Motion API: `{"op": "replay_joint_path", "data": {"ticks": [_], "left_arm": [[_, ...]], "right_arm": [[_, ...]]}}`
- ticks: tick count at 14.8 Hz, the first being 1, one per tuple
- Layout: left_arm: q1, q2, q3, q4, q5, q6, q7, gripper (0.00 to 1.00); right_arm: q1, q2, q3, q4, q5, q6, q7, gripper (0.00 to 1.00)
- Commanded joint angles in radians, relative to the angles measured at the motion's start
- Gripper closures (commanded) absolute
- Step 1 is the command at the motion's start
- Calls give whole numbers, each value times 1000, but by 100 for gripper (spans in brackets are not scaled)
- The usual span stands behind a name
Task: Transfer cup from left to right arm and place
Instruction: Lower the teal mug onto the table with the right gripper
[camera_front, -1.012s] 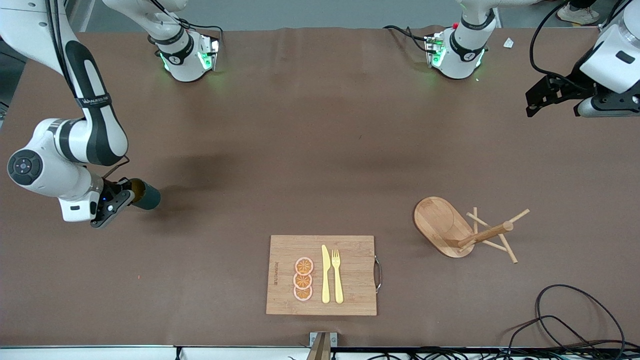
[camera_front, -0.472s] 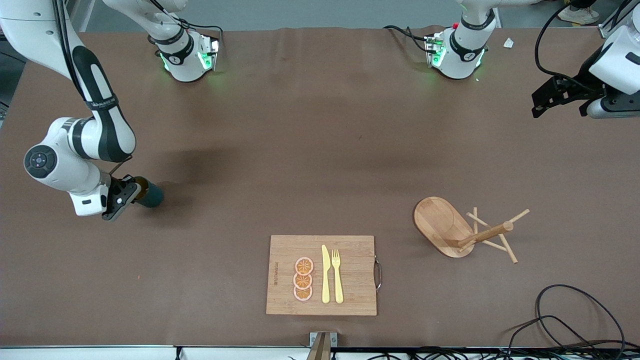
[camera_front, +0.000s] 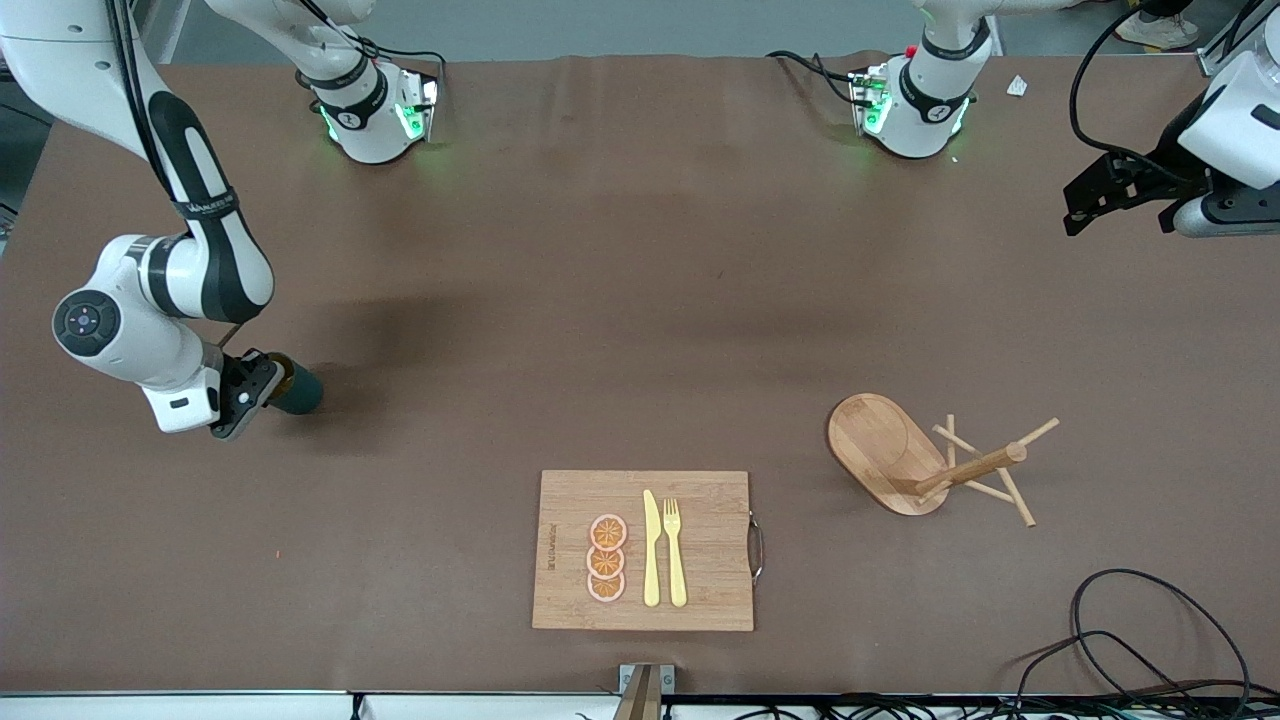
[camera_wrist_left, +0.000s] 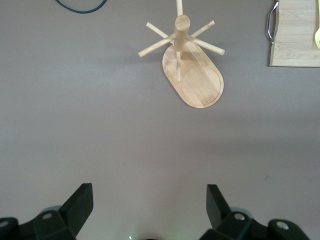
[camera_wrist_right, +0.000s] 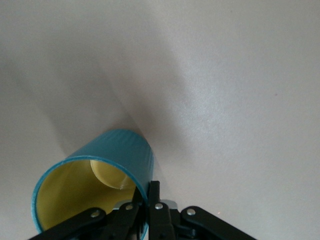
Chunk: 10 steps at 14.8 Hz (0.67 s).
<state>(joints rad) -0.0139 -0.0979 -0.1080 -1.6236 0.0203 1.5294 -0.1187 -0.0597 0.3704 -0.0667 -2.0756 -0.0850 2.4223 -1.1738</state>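
Observation:
The cup (camera_front: 298, 391) is a teal cylinder with a yellow inside (camera_wrist_right: 117, 152). It hangs tilted on its side, low over the table at the right arm's end. My right gripper (camera_front: 268, 384) is shut on its rim (camera_wrist_right: 150, 192), one finger inside the wall and one outside. The handle is hidden. My left gripper (camera_front: 1115, 200) hangs open high over the table at the left arm's end. Nothing is between its fingers (camera_wrist_left: 150, 200), and the left arm waits.
A wooden peg rack (camera_front: 900, 455) (camera_wrist_left: 192, 75) stands toward the left arm's end. Nearer the front camera lies a cutting board (camera_front: 710, 550) with orange slices (camera_front: 606, 558), a knife and a fork. Black cables (camera_front: 1150, 640) lie at the near corner.
The right arm's wrist has shifted a little toward the table's middle, with the cup still in its grip. The left gripper has hardly moved.

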Motion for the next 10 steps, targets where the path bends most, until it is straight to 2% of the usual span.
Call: {"op": "replay_joint_path", "data": {"ticks": [1,2,3,4,5,6,10], "left_arm": [[8,-13,1,-4,-6,-6,17,0],[8,-13,-1,-4,-6,-6,17,0],[8,-13,1,-4,-6,-6,17,0],[8,-13,-1,-4,-6,-6,17,0],[8,-13,1,-4,-6,-6,17,0],[8,-13,1,-4,-6,-6,19,0],[9,-13,-1,-4,-6,-6,19,0]], "right_arm": [[-26,-22,19,-23,-27,18,-40,97],[-28,-21,19,-21,-27,18,-38,94],[-26,-22,19,-21,-26,18,-37,87],[-28,-21,19,-20,-22,17,-37,41],[-32,-21,19,-17,-21,12,-21,5],[-32,-24,19,-17,-21,1,23,0],[-17,-39,24,9,-21,-124,195,0]]}}
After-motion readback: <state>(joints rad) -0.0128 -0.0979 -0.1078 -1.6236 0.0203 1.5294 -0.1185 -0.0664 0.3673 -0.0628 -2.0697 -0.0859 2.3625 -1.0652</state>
